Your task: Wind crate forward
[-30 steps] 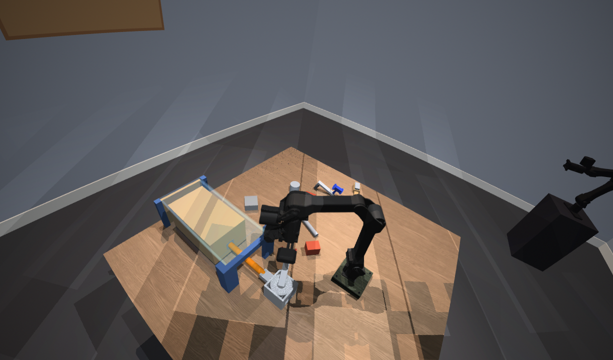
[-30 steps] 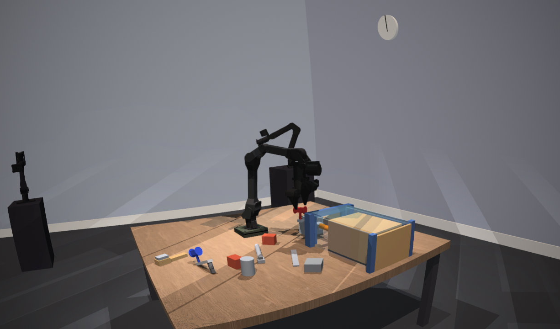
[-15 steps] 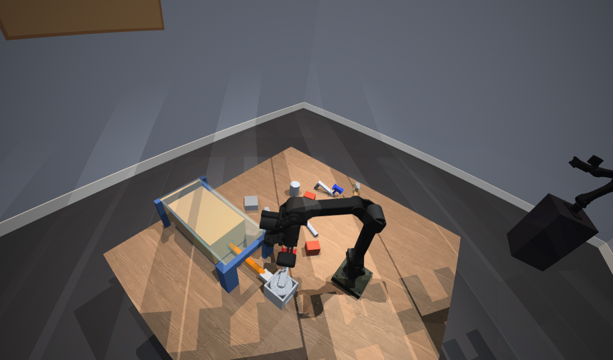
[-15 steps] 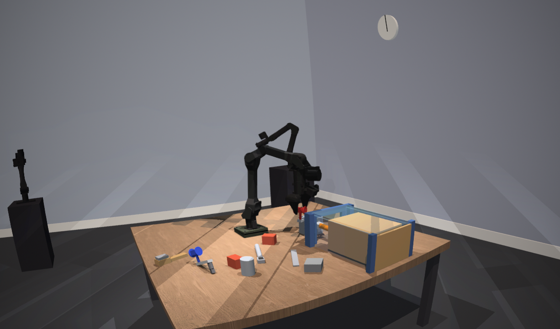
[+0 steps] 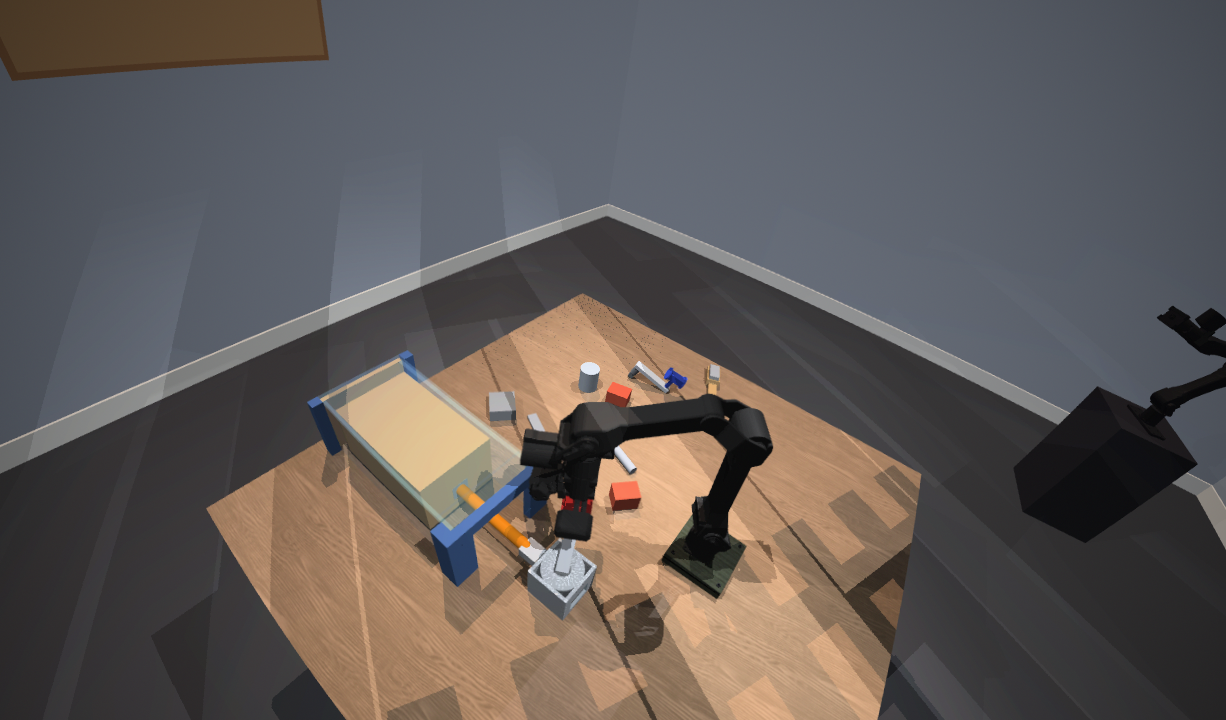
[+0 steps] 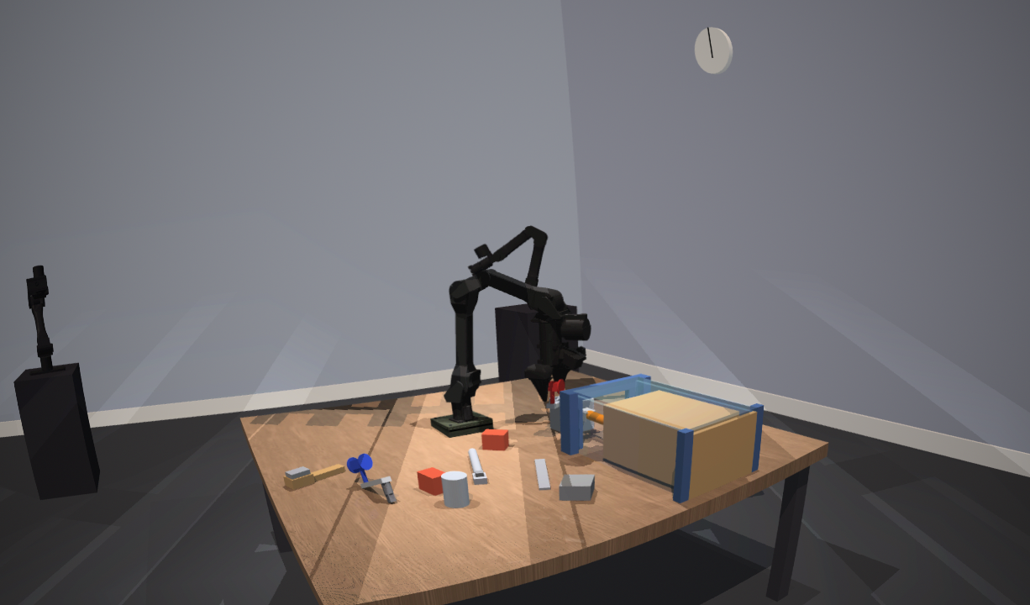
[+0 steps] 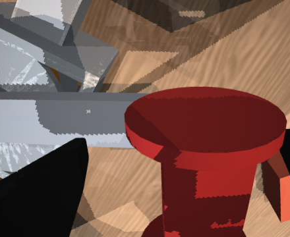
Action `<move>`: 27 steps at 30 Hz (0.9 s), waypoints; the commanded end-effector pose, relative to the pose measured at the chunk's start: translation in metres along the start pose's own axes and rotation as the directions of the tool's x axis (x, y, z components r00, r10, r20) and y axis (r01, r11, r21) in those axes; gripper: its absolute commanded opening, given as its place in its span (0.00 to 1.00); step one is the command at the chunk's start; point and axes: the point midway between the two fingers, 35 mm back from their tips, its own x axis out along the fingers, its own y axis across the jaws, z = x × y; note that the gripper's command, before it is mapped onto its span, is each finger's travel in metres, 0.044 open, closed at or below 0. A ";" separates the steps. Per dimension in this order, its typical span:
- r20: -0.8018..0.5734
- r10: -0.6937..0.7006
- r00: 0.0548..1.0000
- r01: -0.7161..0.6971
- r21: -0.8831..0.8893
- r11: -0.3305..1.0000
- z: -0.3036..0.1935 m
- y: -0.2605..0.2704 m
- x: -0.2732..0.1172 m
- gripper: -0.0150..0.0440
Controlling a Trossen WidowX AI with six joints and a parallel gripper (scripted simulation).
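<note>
Above the bench beside the square grey metal winch (image 5: 574,598) (image 6: 558,418), the black two-fingered gripper (image 5: 570,530) (image 6: 556,391) (image 7: 186,144) stands almost fully open, its fingers either side of the red spool-shaped grip (image 5: 572,504) (image 6: 556,391) (image 7: 217,187) but holding nothing. The flat grey crank arm (image 5: 564,557) (image 7: 69,115) runs from that grip across the winch top, so the handle appears to be fitted already. Inside the clear-panelled cubby, the tan box-shaped crate (image 5: 417,428) (image 6: 672,410) looks flat, its front short of the blue steel frame (image 5: 485,512) (image 6: 570,424); the orange strap (image 5: 492,517) (image 6: 593,416) links it to the winch. Taking the grip seems to be the step in hand; next, the fingers should centre and close, then sweep the crank steadily, without lifting out its key
</note>
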 end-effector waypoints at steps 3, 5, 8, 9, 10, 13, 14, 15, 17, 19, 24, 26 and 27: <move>0.000 0.000 1.000 0.000 0.000 1.000 0.000 0.000 0.000 0.73; 0.000 0.000 1.000 0.000 0.000 1.000 0.000 0.000 0.000 0.64; 0.000 0.000 1.000 0.000 0.000 1.000 0.000 0.000 0.000 0.51; 0.000 0.000 1.000 0.000 0.000 1.000 0.000 0.000 0.000 0.47; 0.000 0.000 1.000 0.000 0.000 1.000 0.000 0.000 0.000 0.42; 0.000 0.000 1.000 0.000 0.000 1.000 0.000 0.000 0.000 0.29; 0.000 0.000 1.000 0.000 0.000 1.000 0.000 0.000 0.000 0.28; 0.000 0.000 1.000 0.000 0.000 1.000 0.000 0.000 0.000 0.27; 0.000 0.000 1.000 0.000 0.000 1.000 0.000 0.000 0.000 0.25; 0.000 0.000 1.000 0.000 0.000 1.000 0.000 0.000 0.000 0.25; 0.002 0.003 1.000 -0.003 -0.006 1.000 0.000 0.001 0.003 0.25; 0.002 0.003 1.000 -0.003 -0.006 1.000 0.000 0.001 0.003 0.25; 0.002 0.003 1.000 -0.003 -0.006 1.000 0.000 0.001 0.003 0.25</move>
